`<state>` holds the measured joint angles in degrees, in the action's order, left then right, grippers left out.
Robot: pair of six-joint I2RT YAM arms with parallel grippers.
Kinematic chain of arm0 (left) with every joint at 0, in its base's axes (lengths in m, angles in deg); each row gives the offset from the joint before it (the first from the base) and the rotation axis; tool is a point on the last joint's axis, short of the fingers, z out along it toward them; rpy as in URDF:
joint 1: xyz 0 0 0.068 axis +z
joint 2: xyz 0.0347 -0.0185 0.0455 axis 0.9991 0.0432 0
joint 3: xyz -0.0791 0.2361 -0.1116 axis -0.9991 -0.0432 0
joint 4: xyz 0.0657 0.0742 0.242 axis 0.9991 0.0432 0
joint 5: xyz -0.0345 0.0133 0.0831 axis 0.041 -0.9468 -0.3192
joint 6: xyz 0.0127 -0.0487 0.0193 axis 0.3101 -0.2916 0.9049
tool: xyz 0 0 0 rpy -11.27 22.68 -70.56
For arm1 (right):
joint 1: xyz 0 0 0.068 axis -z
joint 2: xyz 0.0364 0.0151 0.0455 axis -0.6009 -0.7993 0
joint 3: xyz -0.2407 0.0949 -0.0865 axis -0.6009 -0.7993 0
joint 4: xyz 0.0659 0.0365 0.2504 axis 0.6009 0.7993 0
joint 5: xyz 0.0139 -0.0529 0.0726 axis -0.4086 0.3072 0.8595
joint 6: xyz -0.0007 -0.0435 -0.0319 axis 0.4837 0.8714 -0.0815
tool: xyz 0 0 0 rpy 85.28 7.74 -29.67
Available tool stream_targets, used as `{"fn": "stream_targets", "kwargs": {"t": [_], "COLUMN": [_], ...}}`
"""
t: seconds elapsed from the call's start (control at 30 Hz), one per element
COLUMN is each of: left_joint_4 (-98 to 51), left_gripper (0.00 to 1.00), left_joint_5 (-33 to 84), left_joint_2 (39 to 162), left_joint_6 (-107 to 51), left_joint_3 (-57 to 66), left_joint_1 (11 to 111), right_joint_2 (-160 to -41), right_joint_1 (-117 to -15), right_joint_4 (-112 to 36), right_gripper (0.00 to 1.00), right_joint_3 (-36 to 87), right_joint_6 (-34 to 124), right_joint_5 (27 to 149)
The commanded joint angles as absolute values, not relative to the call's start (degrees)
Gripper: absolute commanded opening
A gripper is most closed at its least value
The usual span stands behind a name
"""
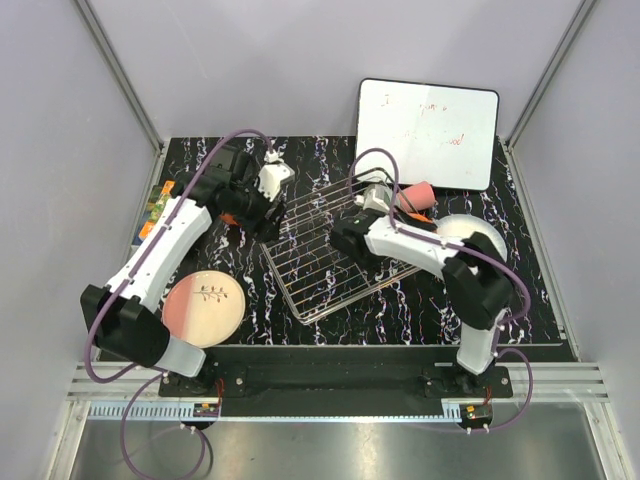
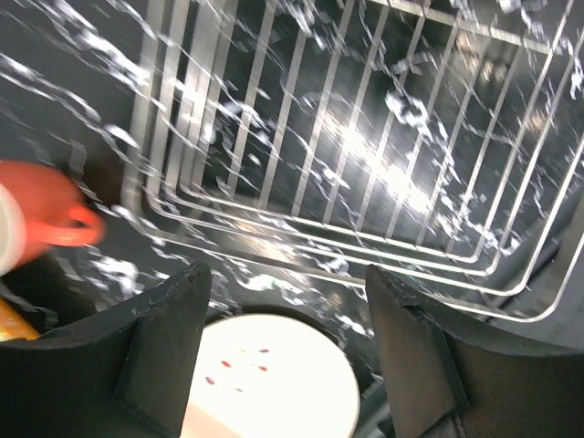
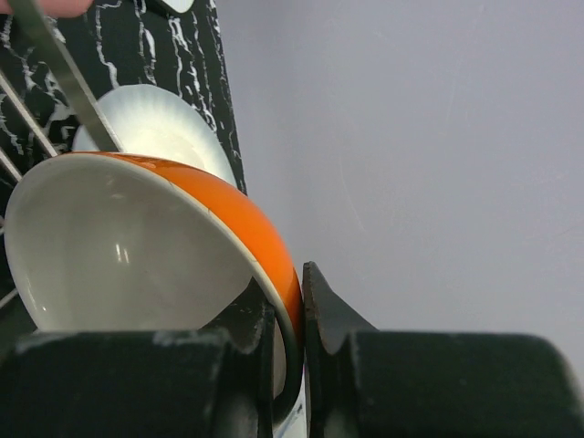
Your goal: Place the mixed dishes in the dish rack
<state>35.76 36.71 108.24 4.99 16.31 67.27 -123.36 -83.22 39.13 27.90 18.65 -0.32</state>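
Black marbled table (image 1: 480, 290), dish rack (image 1: 320, 250) in the middle. My right end effector (image 3: 292, 310) is pinching the orange bowl (image 3: 137, 246) by its rim at the rack's right edge. The left end effector (image 2: 287, 278) hangs released. It's a thin grip, so I fear the bowl slipping.

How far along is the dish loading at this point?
Nothing visible in the dish rack yet. The right end effector pinches the orange bowl by its rim near it. The mug, pink cup, white plate and twig plate wait on the table.
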Motion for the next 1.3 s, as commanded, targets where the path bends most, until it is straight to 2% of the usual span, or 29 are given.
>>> {"fn": "stream_targets", "kwargs": {"t": [0.0, 0.3, 0.43, 0.5, 0.6, 0.67, 0.73, 0.9, 0.93, 1.13, 1.27], "left_joint_4": [37.6, 37.3, 35.7, 35.3, 34.7, 34.2, 33.9, 33.3, 33.3, 33.1, 32.8], "left_gripper": [0.72, 0.71, 0.71, 0.71, 0.7, 0.7, 0.7, 0.7, 0.7, 0.7, 0.69], "left_joint_5": [39.4, 39.2, 38.2, 37.9, 37.2, 36.7, 36.1, 35.0, 35.0, 33.2, 32.7], "left_joint_2": [109.0, 108.3, 108.1, 108.4, 108.7, 108.8, 108.9, 109.3, 109.4, 108.8, 108.0], "left_joint_6": [2.5, 3.0, 2.7, 2.6, 2.3, 2.3, 2.5, 2.7, 2.6, 3.1, 3.0], "left_joint_3": [13.0, 10.4, 10.1, 10.2, 10.5, 10.4, 10.3, 10.0, 10.0, 8.7, 6.4], "left_joint_1": [67.0, 66.9, 66.9, 67.0, 67.0, 67.0, 67.0, 67.0, 67.0, 67.0, 67.0], "right_joint_2": [-128.6, -135.0, -136.1, -136.1, -135.6, -134.5, -132.5, -130.1, -129.4, -124.0, -121.6], "right_joint_1": [-84.7, -87.0, -91.2, -92.9, -96.3, -98.4, -100.0, -101.7, -101.8, -99.5, -89.4], "right_joint_4": [54.5, 54.6, 54.7, 54.8, 54.8, 54.8, 54.8, 54.7, 54.7, 54.8, 54.4], "right_gripper": [0.0, 0.0, 0.09, 0.15, 0.39, 0.5, 0.64, 0.74, 0.79, 0.87, 0.84], "right_joint_3": [30.9, 32.2, 31.7, 31.6, 31.3, 30.7, 30.6, 34.1, 34.5, 41.0, 46.0], "right_joint_6": [8.2, 6.2, 4.5, 4.4, 4.4, 3.9, 2.5, 4.6, 5.1, 3.5, -2.7], "right_joint_5": [-10.0, -9.4, -5.1, -2.6, 1.5, 3.8, 6.1, 8.9, 8.8, 8.2, 7.2]}}
